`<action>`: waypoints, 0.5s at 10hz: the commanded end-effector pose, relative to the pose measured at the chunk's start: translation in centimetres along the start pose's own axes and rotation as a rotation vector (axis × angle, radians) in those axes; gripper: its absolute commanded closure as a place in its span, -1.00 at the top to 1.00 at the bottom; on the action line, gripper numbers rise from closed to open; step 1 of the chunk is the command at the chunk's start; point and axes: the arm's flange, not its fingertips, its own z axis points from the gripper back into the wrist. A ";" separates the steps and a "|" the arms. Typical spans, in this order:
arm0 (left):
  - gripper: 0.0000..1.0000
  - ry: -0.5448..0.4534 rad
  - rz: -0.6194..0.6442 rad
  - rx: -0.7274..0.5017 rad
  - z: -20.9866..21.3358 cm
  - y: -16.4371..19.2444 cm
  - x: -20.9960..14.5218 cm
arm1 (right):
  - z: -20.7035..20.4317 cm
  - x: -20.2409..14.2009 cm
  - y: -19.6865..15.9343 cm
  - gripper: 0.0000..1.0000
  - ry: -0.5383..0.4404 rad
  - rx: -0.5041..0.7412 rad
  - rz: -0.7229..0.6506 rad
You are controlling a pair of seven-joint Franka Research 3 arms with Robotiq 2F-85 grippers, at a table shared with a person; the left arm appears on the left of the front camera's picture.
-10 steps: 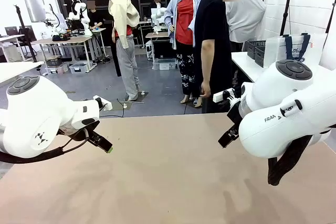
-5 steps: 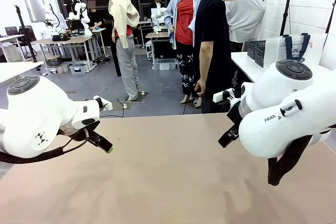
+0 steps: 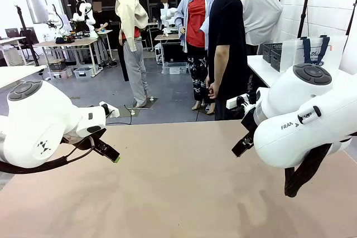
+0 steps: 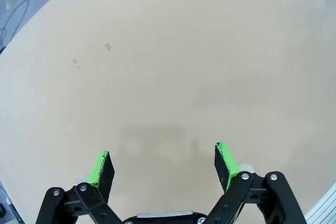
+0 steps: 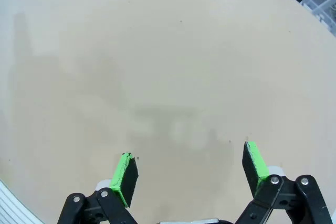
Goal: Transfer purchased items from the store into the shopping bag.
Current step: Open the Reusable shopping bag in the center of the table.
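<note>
My left gripper hangs just above the left part of the tan bench. In my left wrist view this gripper has its green pads spread wide apart, with bare bench surface between them and nothing held. A person in a black shirt stands beyond the far edge of the bench, near the middle. My right gripper hovers over the right part of the bench. From the right wrist camera it is also fully spread and empty. Behind my right arm, a white side table carries the dark grey basket. The clear shopping bag, with navy handles, stands upright just to the right of the basket, well apart from both grippers.
</note>
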 end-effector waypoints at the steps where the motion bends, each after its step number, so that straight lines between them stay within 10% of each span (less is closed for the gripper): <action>1: 1.00 0.000 0.002 0.001 0.0 0.1 0.0 | 0.0 0.0 0.0 1.00 0.000 0.000 -0.001; 5: 1.00 0.000 0.002 0.001 0.0 0.1 0.0 | 0.0 0.0 0.0 1.00 0.000 0.000 -0.001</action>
